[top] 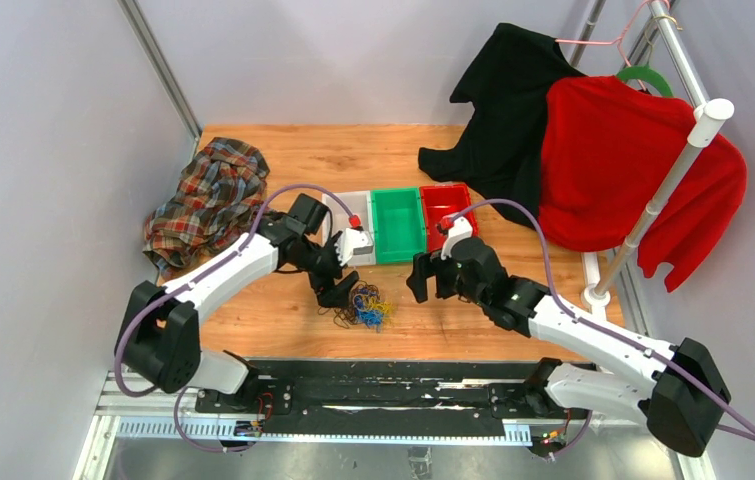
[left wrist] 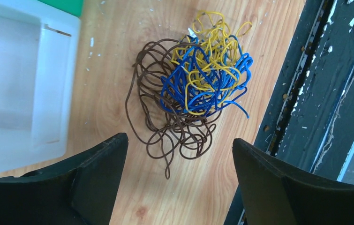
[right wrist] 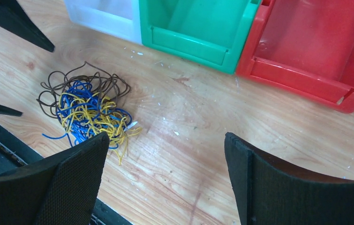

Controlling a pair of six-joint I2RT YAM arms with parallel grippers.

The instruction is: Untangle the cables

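Observation:
The cables [top: 364,305] lie as one tangled clump of brown, blue and yellow wire on the wooden table near its front edge. In the left wrist view the cables [left wrist: 193,89] sit just ahead of my left gripper [left wrist: 179,140], which is open, with only a brown loop end reaching toward the gap. From above, the left gripper [top: 339,291] hovers at the clump's left side. My right gripper [top: 430,279] is open to the right of the clump, apart from it. The right wrist view shows the cables [right wrist: 88,112] ahead-left of the right gripper [right wrist: 166,138].
Behind the clump stand a white bin [top: 343,203], a green bin [top: 377,225] and a red bin [top: 448,190]. A plaid shirt [top: 208,200] lies at the left. A black garment [top: 513,110] and red sweater [top: 633,165] hang at the right. A black rail [top: 353,385] borders the front.

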